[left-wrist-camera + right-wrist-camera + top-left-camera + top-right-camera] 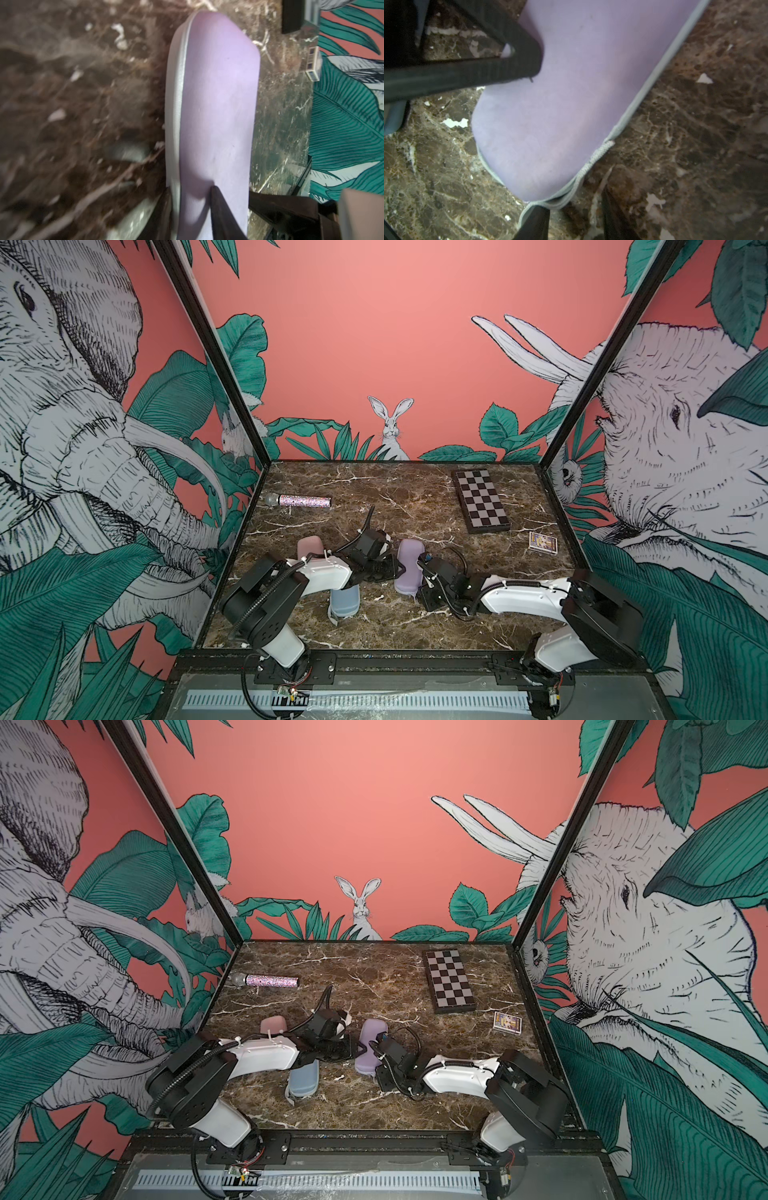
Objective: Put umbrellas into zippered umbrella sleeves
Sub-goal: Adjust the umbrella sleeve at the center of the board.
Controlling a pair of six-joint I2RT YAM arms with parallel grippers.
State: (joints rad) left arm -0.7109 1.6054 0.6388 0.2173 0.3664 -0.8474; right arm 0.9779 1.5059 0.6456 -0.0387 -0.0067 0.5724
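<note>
The lilac case [409, 568] lies mid-table [415, 497] between both arms. It looks closed, with a grey zip edge, and no umbrella shows. The left gripper [190, 188] is still closing at the edge of its shell. The right gripper [573, 205] has its jaws apart at the zip corner and grasps nothing. I think the zip is the work now. The left should hold firm without crushing, and the right must find the puller, which I cannot see.

Both top views: bright, even light from above, faint shadows, wide-angle stretch toward the frame corners, detail slightly soft. Left wrist view: marble tabletop [72, 104] motion-smeared, lilac sleeve [216, 104] sharper, green wall [349, 104] mirrored in the glossy marble. Right wrist view: dimmer, sleeve surface soft, marble grain mostly crisp.
</note>
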